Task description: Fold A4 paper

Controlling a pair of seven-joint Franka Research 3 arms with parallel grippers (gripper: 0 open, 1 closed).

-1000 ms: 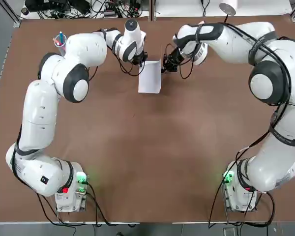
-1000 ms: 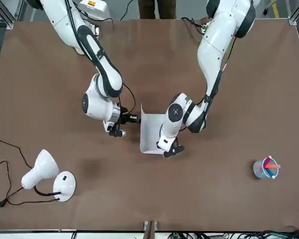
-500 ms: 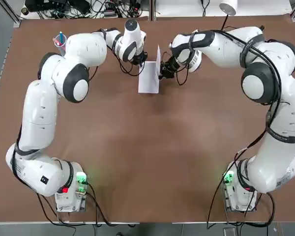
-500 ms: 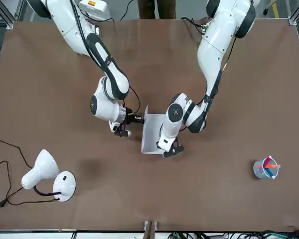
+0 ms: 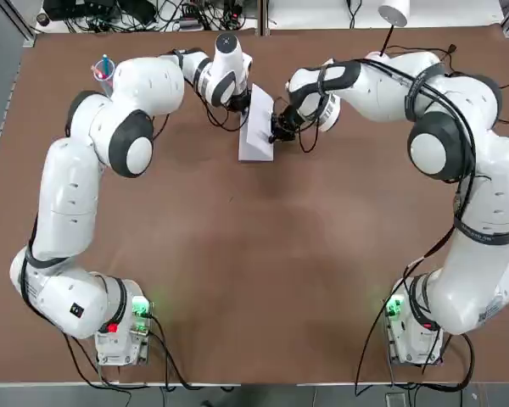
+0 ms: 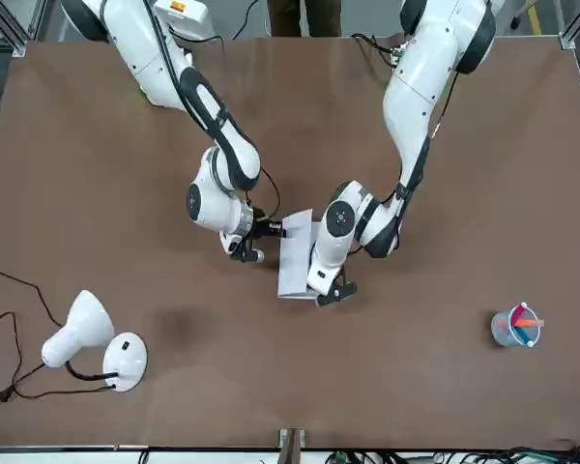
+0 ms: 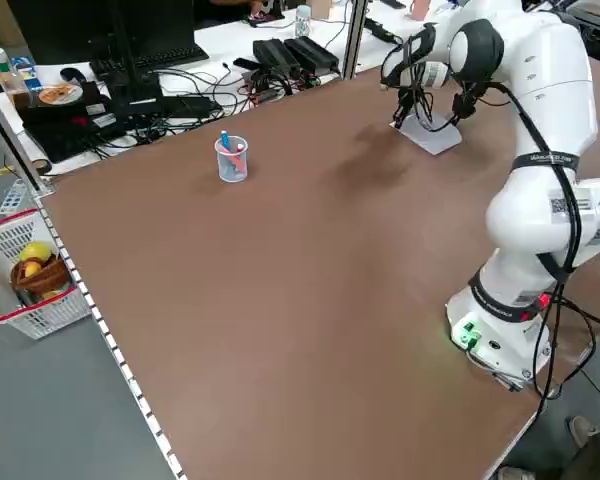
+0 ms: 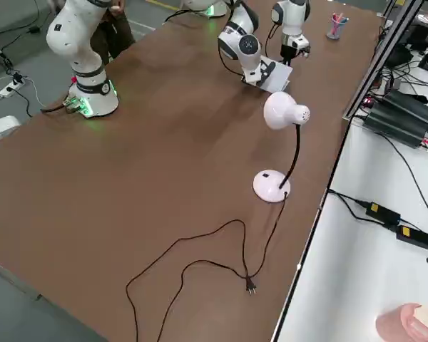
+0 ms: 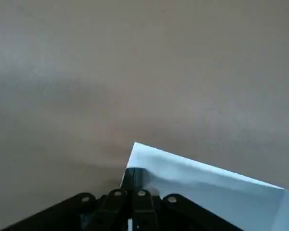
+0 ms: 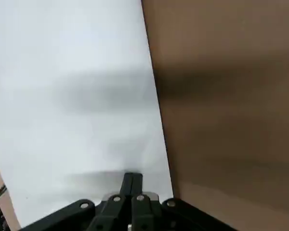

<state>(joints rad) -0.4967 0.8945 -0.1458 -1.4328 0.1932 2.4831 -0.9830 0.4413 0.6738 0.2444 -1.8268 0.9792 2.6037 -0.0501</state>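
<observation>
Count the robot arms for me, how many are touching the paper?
2. The left gripper pins the far corner of the A4 paper, and the right gripper lifts the opposite edge over it, both with fingers shut.

Glossy white arms (image 5: 68, 203), black joint bands, green base lights.

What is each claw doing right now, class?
Left claw: closed, pinning the paper.
Right claw: closed on the paper's edge.

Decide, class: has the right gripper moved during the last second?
Yes. In the top view the right gripper, shut on the A4 paper, has swung toward the left gripper.
</observation>
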